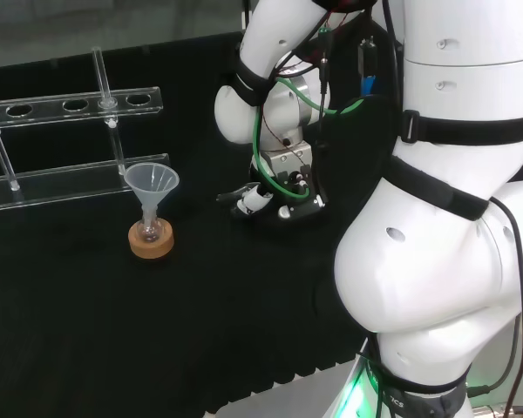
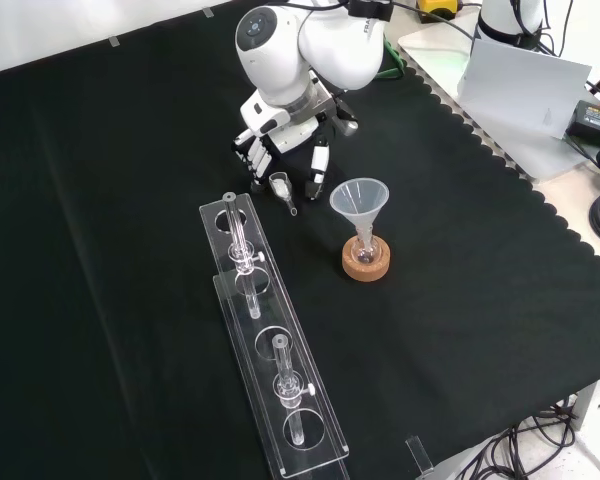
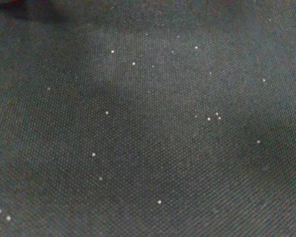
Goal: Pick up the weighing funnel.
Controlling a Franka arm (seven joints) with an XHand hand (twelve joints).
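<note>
In the front view the weighing funnel (image 2: 282,189), a small clear scoop with a short stem, lies on the black cloth. The hand (image 2: 283,133) hangs low just behind it. Its fingers (image 2: 252,150) reach down on the funnel's left and the thumb (image 2: 318,167) on its right, none plainly touching it. The hand is open. In the head view the hand (image 1: 263,198) sits low over the cloth under the white wrist, fingers pointing left. The wrist view is close on speckled black cloth (image 3: 148,128).
The big funnel (image 2: 359,199) stands mouth up in a small flask on a cork ring (image 2: 365,264), right of the weighing funnel in the front view, and in the head view (image 1: 152,185) left of the hand. A clear tube rack (image 2: 270,350) holding glass tubes lies nearer the front camera.
</note>
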